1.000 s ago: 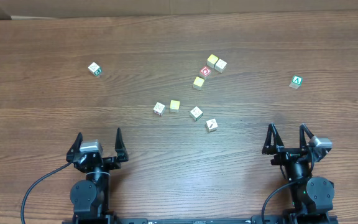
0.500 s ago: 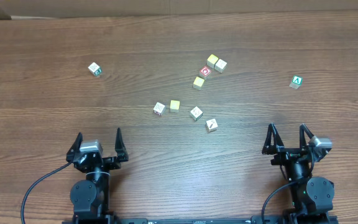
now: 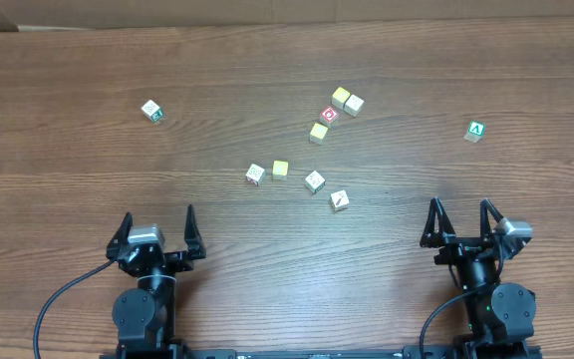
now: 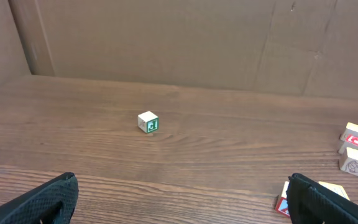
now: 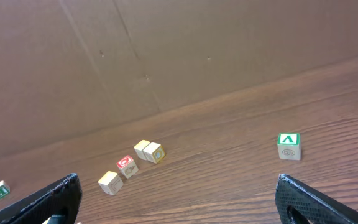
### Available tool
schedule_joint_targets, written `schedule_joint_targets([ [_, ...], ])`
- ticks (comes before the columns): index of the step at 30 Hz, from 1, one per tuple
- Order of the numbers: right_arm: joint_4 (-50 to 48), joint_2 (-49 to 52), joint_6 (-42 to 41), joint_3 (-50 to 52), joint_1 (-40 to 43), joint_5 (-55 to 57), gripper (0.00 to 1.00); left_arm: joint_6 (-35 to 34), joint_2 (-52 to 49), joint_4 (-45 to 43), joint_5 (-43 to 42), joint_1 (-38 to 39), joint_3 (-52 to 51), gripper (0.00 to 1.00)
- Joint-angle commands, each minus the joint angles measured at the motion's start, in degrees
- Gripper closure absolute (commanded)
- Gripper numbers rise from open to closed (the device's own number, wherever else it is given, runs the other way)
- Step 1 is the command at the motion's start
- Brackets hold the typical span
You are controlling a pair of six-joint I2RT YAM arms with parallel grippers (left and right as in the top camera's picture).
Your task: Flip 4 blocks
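Several blocks lie in a loose row at mid-table: a cream one (image 3: 255, 174), a pale yellow one (image 3: 280, 169), a cream one (image 3: 314, 180) and one with a black mark (image 3: 339, 199). My left gripper (image 3: 157, 215) stands open near the front edge, well short of them, with nothing between its fingers. My right gripper (image 3: 458, 206) is open and empty at the front right. In the left wrist view the left gripper (image 4: 182, 180) spans bare wood, and its right finger (image 4: 328, 199) partly hides a cream block (image 4: 283, 200). The right wrist view shows the right gripper (image 5: 178, 183) open over bare wood.
Further back lie a red-faced ring cube (image 3: 330, 115), a yellow cube (image 3: 319, 132) and a touching pair (image 3: 347, 100). A green "V" cube (image 3: 475, 131) lies far right, a white-and-green cube (image 3: 150, 110) far left. A cardboard wall (image 4: 166, 43) bounds the back.
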State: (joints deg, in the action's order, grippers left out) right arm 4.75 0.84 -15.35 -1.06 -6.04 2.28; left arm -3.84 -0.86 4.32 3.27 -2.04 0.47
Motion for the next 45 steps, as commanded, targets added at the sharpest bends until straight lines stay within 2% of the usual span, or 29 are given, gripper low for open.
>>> schedule_joint_targets([
  [1,-0.1,-0.7,0.6,0.6,-0.2,-0.5,0.0,1.3,0.6,-0.1,0.0,-0.6,-0.2,0.0],
  [31,-0.8,-0.7,0.6,0.6,-0.2,-0.4,0.0,-0.1,0.6,-0.2,-0.5,-0.6,-0.2,0.0],
  [37,-5.2,-0.7,0.4,0.5,-0.2,-0.6,0.0,-1.5,0.2,-0.3,-8.4,-0.6,-0.2,0.0],
  [45,-2.4,2.3,0.3,-3.8,-0.2,-8.8,0.0,-1.5,-8.0,0.1,-13.4,-0.4,4.3,0.0],
])
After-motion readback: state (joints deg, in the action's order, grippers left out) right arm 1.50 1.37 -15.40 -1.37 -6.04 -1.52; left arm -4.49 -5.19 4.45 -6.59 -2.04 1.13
